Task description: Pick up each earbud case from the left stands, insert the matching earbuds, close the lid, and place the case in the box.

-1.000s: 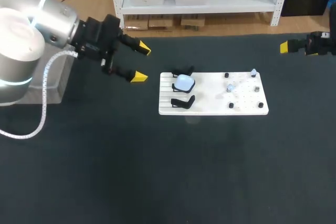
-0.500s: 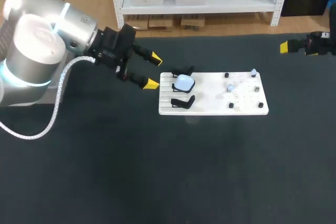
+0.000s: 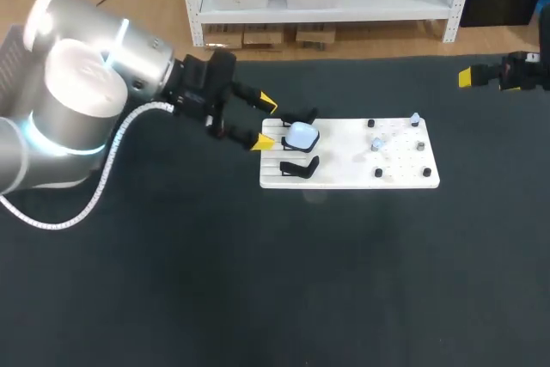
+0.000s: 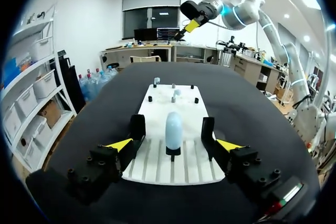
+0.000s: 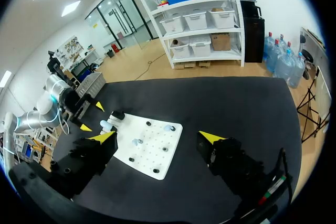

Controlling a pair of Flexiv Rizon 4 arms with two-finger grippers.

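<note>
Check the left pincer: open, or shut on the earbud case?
Open. The left pincer has its yellow tips wide apart, short of the earbud case, which sits untouched on its black stand.

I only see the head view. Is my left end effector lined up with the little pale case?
Observer: Yes. In the left wrist view the case sits straight ahead of the left end effector, in line with the gap between its open fingers. They are not touching it.
Operator: Is it lying flat?
Observer: No, it stands upright on its edge, with an empty black stand on each side.
Operator: What about my right end effector?
Observer: The right end effector is open and holds nothing. The board is close to it.
</note>
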